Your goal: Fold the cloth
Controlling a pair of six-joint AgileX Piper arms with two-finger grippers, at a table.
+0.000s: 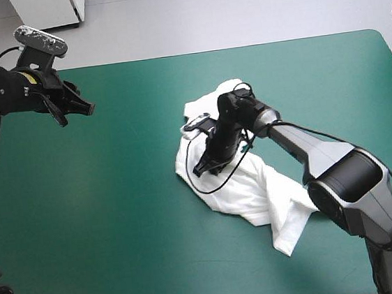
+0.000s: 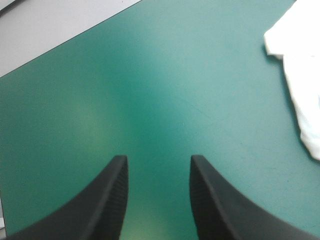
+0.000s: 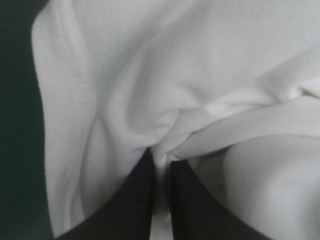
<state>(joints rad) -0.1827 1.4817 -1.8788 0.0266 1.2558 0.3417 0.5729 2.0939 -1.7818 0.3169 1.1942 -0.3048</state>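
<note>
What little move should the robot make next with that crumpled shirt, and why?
Probably lift the right claw a little: it is pinched shut on a fold of the shirt, which lies in a heap. The left claw is open, off to the side.

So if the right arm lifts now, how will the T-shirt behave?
Probably floppy: the T-shirt lies as a crumpled heap, so the rest should hang and drag below the pinch. Likely soft and thin, since folds gather sharply at the right gripper's fingers. That small bite may slip.
</note>
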